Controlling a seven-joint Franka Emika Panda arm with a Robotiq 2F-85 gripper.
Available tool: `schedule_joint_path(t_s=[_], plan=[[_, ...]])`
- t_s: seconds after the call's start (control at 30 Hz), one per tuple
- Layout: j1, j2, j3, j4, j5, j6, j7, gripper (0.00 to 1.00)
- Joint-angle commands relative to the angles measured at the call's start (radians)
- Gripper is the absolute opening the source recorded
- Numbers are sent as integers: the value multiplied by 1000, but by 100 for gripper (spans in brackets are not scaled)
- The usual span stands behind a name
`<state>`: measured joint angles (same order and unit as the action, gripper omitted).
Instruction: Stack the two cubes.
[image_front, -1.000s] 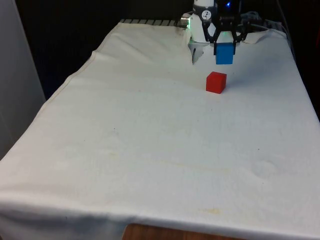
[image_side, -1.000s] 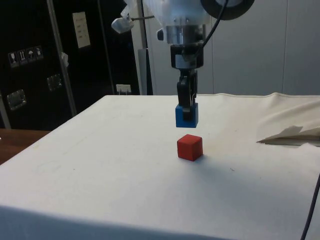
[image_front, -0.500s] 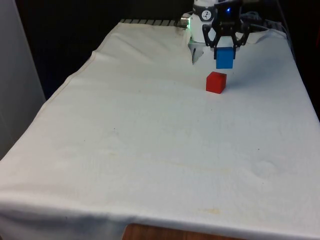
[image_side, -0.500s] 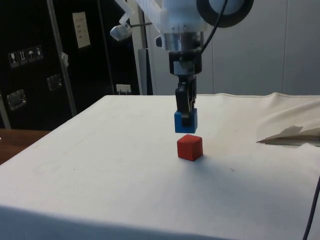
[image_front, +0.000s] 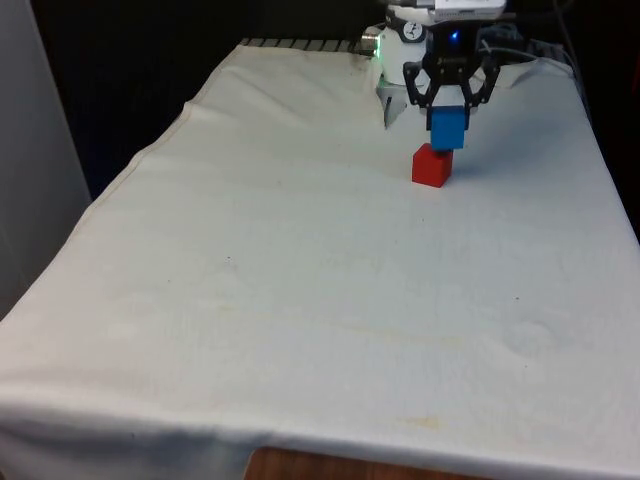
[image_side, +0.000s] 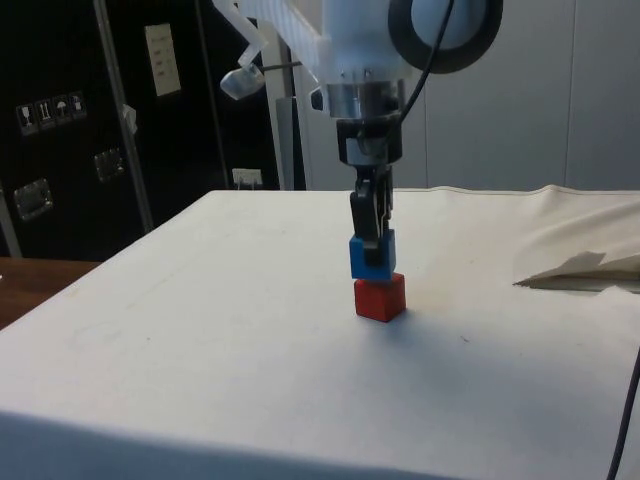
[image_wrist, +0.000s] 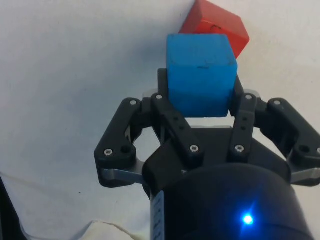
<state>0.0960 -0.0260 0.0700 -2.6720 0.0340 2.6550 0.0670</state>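
the gripper is clamped on the blue cube, one finger on each of two opposite faces, as the wrist view shows. directly beneath the gripper stands the red cube on the white cloth. in the side view the blue cube sits right at the top face of the red cube, touching or very nearly so (the frames do not settle which).

risk, judged from this moment: the two cubes do not line up squarely. in the wrist view the red cube juts out past one side of the blue cube and is turned relative to it; the side view likewise has the blue cube set a little off the red one's centre. if released with that offset, the upper cube may rest overhanging and tip off. pressing down further could shove the red cube along the cloth. opening the fingers unevenly could drag the blue cube sideways.

surroundings: a rumpled fold of cloth lies well apart from the gripper, to the side. nothing stands between the gripper and the stack.
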Motion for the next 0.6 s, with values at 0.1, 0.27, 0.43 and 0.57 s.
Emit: schedule_joint_path(t_s=[0.1, 0.27, 0.43, 0.57], plan=[[-4, 13, -5, -1, -17, 16, 12, 0], [-7, 25, -11, -1, -20, 23, 12, 0], [-7, 33, -16, 0, -21, 27, 13, 0], [-7, 38, -20, 0, -23, 27, 14, 0]])
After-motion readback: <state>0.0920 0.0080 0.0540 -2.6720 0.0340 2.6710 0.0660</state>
